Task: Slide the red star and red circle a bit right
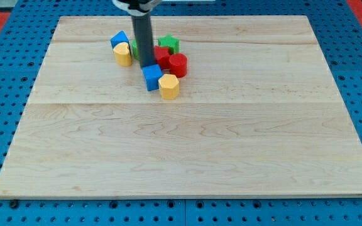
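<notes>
**Red pair lies just right of my tip**

Red is the colour that matters here, and both red blocks sit at the view's right of the rod. My tip is down on the wooden board, in the thick of a cluster near the view's top. It has nothing to open or close: it is a plain rod end, and it holds nothing, only stands against the blocks.

The red star is touching or all but touching the rod on its right side; the rod hides part of it, so I cannot tell exact contact. The red circle lies just beyond the star, further right and touching it. Tip, star and circle thus run in a near-straight line from left to right, which I judge suits a push to the view's right: the star would carry the circle along.

Close neighbours may be disturbed. A green star sits just above the red pair. A blue block lies directly below my tip, with a yellow block at its lower right. On the rod's left are another blue block and a yellow one; a sliver of green shows beside the rod, shape unclear.
</notes>
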You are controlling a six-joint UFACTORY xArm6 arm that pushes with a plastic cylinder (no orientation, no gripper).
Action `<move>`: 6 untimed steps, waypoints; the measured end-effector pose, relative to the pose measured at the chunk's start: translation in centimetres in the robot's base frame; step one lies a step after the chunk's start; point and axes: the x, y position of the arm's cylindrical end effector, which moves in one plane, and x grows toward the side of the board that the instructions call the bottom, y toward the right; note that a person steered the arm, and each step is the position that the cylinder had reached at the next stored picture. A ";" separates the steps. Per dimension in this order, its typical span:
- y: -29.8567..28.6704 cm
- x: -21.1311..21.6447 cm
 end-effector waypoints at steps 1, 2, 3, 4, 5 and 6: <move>-3.1 0.0; -10.9 0.0; -14.9 -1.8; -14.5 -3.9; -11.8 -4.8; -5.6 -4.4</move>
